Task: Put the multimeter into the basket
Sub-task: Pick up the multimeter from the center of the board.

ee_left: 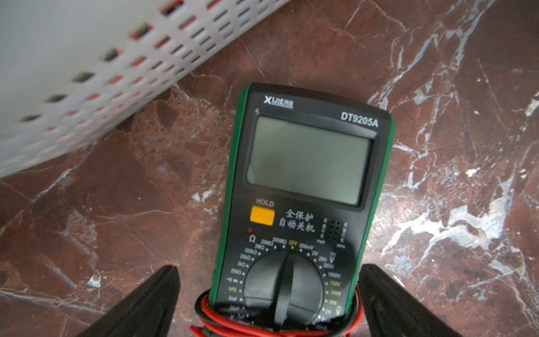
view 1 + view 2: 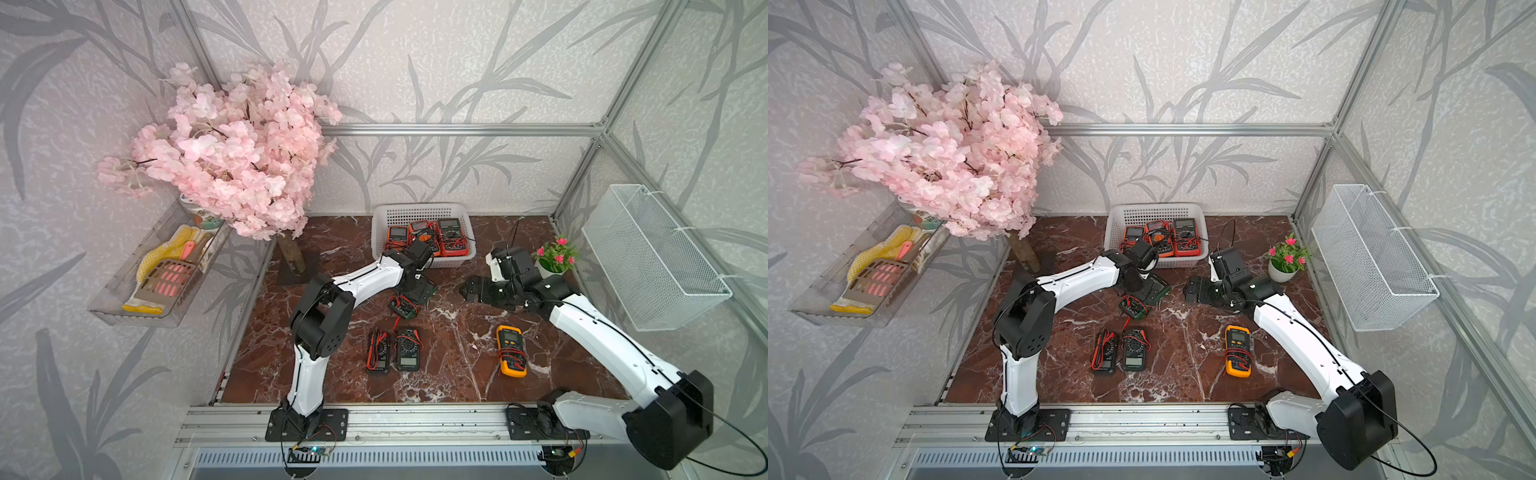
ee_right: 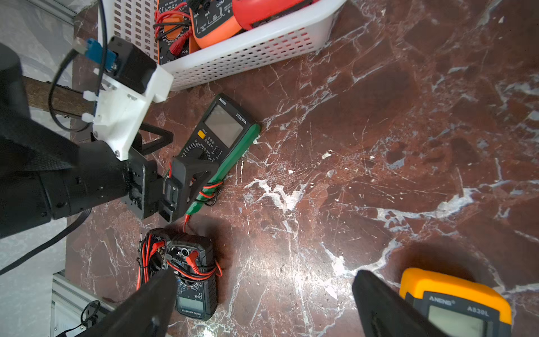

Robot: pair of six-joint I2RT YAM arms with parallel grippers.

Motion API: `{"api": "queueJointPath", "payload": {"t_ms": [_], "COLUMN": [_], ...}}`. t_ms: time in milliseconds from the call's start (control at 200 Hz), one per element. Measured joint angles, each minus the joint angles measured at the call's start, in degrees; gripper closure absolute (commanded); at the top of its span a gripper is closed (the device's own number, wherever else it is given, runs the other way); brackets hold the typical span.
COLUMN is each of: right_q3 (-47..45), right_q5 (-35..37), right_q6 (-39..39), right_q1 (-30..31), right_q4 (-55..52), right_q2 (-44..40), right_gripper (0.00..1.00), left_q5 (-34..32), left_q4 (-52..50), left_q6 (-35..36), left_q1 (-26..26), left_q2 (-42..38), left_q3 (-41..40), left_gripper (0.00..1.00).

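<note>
A black multimeter with a green edge (image 1: 303, 204) lies face up on the marble table, just in front of the white perforated basket (image 2: 419, 206), and also shows in a top view (image 2: 405, 307). Red and black leads are wound round its lower end. My left gripper (image 1: 269, 270) is open and straddles that lower end, with a gap on each side. The right wrist view shows the same multimeter (image 3: 221, 137) beside the basket wall (image 3: 248, 49). My right gripper (image 3: 264, 274) hangs open over bare marble to the right (image 2: 469, 291).
Three orange and red meters (image 2: 428, 237) lie in the basket. Two black meters (image 2: 392, 351) and a yellow one (image 2: 511, 351) lie on the table nearer the front. A potted plant (image 2: 555, 259), a wire-mesh basket (image 2: 652, 257) and a blossom tree (image 2: 232, 153) stand at the sides.
</note>
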Motion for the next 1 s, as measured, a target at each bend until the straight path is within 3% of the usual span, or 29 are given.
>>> {"api": "queueJointPath", "payload": {"t_ms": [875,1000], "right_q3": [-0.8,-0.8], "right_q5": [0.0,0.0], "right_q6": [-0.5,-0.5], "right_q1": [-0.1,-0.2], "right_q4": [-1.5,-1.6], "right_q2": [-2.4,-2.9], "right_gripper": [0.01,0.01], "left_q5": [1.2,1.8], "left_q4": [2.9,3.7], "left_q6": [-2.3,-2.9], "left_q1": [-0.4,-0.4], "left_q2": [4.1,4.1], "left_q3": [-0.5,-1.1], "left_gripper": [0.00,0.06]}}
